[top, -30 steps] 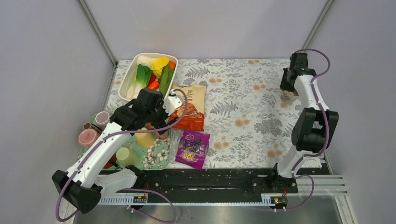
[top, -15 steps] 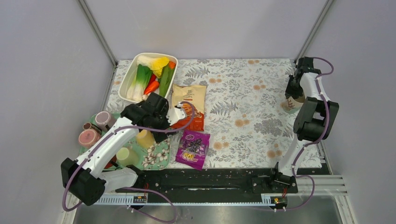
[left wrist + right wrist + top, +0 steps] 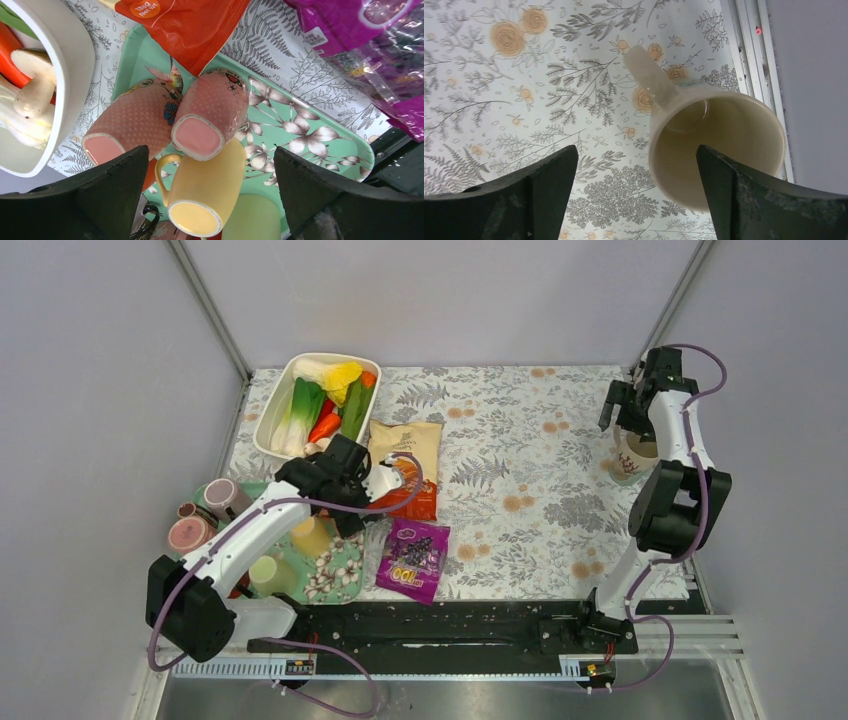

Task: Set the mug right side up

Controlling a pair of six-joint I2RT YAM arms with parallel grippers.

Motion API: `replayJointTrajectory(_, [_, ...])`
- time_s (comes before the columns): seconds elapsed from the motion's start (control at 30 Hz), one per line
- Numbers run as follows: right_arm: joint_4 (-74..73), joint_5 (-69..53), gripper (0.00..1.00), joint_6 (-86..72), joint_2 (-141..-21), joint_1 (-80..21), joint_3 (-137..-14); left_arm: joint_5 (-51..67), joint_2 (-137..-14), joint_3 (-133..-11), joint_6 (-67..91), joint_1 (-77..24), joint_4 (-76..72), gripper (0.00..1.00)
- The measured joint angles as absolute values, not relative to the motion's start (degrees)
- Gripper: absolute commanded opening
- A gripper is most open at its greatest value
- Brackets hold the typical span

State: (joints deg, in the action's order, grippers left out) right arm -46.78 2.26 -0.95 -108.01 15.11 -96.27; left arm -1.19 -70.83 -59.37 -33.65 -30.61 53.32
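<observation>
1. Right wrist view shows the mug [image 3: 716, 145] standing upright on the floral tablecloth [image 3: 524, 100]. Its open mouth faces up and the cream inside shows. Its handle [image 3: 651, 80] sticks out sideways over the cloth.
2. From the top view, the mug [image 3: 632, 458] sits at the far right of the table, close to the right edge.
3. The right gripper [image 3: 636, 165] hangs above the mug with its fingers spread wide. It has let go: it grasps nothing, and neither finger touches the mug. From above, the right gripper [image 3: 628, 410] is just on the far side of the mug.
4. Well apart, on the left half of the table, the left gripper [image 3: 211, 155] hovers over a green floral tray [image 3: 310, 145]. Its fingers are parted wide too, and nothing is between them.
5. Below it on the tray, two pink dotted cups [image 3: 210, 117] touch side by side, with a yellow mug [image 3: 205, 190] just beside them.
6. An orange snack bag [image 3: 190, 25] overlaps the tray's right edge.
7. A purple packet [image 3: 415, 558] lies just right of the tray [image 3: 340, 565], near the snack bag [image 3: 415, 450].
8. A white tub [image 3: 265, 425] of toy vegetables sits at the far left of the table.
</observation>
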Motion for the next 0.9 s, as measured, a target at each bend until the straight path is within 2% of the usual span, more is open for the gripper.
replayJointTrajectory(0.43, [-48.36,1.80,1.00,0.38,-96.25,4.43,-96.53,0.01,-77.62,-58.67,-45.45,-25.34,52.42,0.98])
replayJointTrajectory(0.83, [-48.27,-0.21,0.99,0.84,-92.29,0.47,-93.60,7.68,-84.27,-58.67,-48.45,-23.51,52.90,0.64])
replayJointTrajectory(0.9, [-48.10,-0.95,1.00,0.82,-91.90,0.08,-93.58,8.10,-85.03,-58.67,-48.53,-23.51,52.86,0.63])
